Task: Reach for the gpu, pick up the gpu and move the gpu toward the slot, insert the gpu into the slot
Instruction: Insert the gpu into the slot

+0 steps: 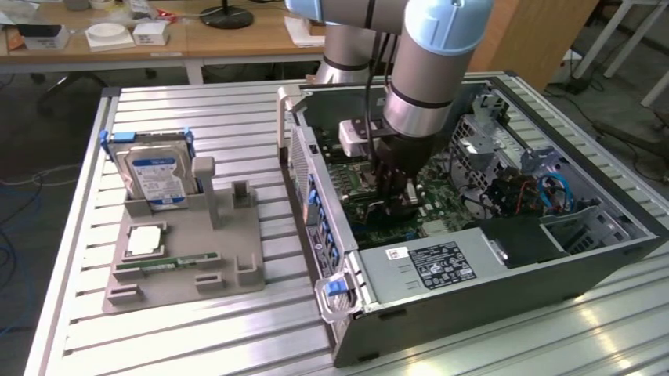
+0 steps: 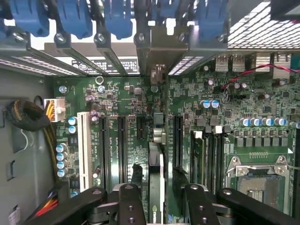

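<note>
The tool (image 2: 157, 199) stands with fingers parted either side of the thin dark GPU card (image 2: 156, 180), seated upright on the green motherboard (image 2: 126, 101); contact unclear.

You see the gpu (image 2: 156, 180) standing on edge on the green motherboard, a thin dark card with its silver bracket toward the case's rear wall. Its lower edge sits in the slot (image 2: 158, 126), a narrow strip running parallel to the neighbouring black strips.
</note>
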Robot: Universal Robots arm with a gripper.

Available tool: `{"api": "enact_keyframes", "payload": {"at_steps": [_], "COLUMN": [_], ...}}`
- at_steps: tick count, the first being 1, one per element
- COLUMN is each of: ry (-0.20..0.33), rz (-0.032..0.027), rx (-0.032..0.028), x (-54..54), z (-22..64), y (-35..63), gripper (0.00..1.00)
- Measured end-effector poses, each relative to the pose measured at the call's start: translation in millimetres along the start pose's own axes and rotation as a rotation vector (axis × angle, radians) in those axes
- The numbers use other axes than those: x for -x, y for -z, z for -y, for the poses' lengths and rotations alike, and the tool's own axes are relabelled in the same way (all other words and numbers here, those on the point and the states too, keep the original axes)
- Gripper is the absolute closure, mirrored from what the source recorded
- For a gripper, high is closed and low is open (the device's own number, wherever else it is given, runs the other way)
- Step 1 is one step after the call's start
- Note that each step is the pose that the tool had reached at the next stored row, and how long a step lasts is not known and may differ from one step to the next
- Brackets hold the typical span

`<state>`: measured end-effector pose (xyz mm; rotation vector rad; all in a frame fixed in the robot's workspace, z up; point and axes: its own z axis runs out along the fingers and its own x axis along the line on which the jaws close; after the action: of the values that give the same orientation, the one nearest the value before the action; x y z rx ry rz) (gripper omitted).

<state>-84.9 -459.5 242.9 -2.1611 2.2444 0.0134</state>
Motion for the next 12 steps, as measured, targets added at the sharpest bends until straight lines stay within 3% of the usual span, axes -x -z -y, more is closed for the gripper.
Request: {"api": "enact_keyframes", "payload": {"at_steps": [12], "ry": [0.0], "rz": [0.0], "rx": [0.0], "x": [0.9], "z": [0.2], "y": [19.9], "gripper": [0.61]}}
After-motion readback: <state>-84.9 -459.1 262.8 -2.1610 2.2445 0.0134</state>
